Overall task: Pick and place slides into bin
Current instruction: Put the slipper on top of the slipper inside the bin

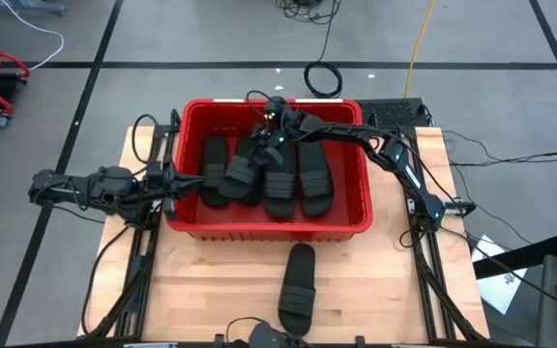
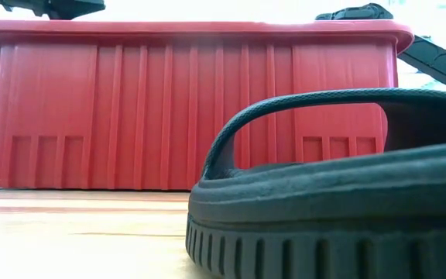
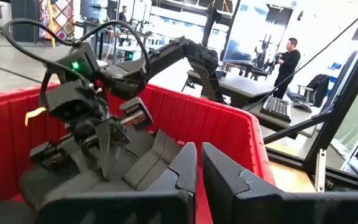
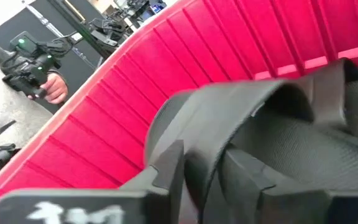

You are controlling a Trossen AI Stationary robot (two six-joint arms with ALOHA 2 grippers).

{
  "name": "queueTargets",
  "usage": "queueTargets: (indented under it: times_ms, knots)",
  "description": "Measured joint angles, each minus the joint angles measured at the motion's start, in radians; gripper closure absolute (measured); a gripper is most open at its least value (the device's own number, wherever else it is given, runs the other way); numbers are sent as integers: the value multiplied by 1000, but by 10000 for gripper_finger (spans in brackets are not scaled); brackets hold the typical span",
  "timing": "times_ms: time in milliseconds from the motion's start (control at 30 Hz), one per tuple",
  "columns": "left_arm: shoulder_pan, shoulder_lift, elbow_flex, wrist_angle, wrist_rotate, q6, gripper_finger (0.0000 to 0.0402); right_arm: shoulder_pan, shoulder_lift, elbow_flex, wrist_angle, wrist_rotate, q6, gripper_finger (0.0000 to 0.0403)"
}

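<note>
The red bin (image 1: 269, 228) stands mid-table with several black slides (image 1: 312, 179) lying inside it. My right gripper (image 4: 210, 180) reaches into the bin from the right, its fingers parted on either side of the strap (image 4: 241, 99) of a tilted slide (image 1: 245, 169) that leans on the others. My left gripper (image 3: 199, 180) is shut and hovers level at the bin's left rim (image 1: 176, 184), holding nothing. One more slide (image 1: 298, 285) lies sole-down on the table in front of the bin, filling the low view (image 2: 331, 201). My right gripper has the edge of the slide's strap (image 4: 211, 163) between its parted fingers, which come nearly level from the bin's far right side. I cannot tell whether either finger touches the strap. The slide rests tilted on the slides beneath it.
The bin's near wall (image 2: 130, 108) rises right behind the slide on the table. Bare wooden tabletop (image 1: 201, 290) lies on both sides of that slide. Cables and a black case (image 1: 395, 111) lie behind the bin. A person (image 3: 288, 59) stands in the room beyond.
</note>
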Motion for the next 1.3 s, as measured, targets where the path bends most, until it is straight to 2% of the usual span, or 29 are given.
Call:
queueTargets:
  times_ms: [200,333,600,900,1100,1233,1300]
  knots:
    - [0,0,0,24,12,3,395,5,0,0,0,71,47,279]
    - [0,0,0,41,35,2,399,5,0,0,2,72,60,269]
    - [0,0,0,45,52,3,379,6,0,0,1,69,170,253]
    - [0,0,0,46,84,3,393,11,0,0,-22,79,230,205]
    - [0,0,0,46,84,3,395,14,-3,0,-88,156,192,203]
    - [0,0,0,46,84,3,384,21,-35,0,-199,337,86,203]
    - [0,0,0,45,84,3,381,23,-49,0,-227,396,38,203]
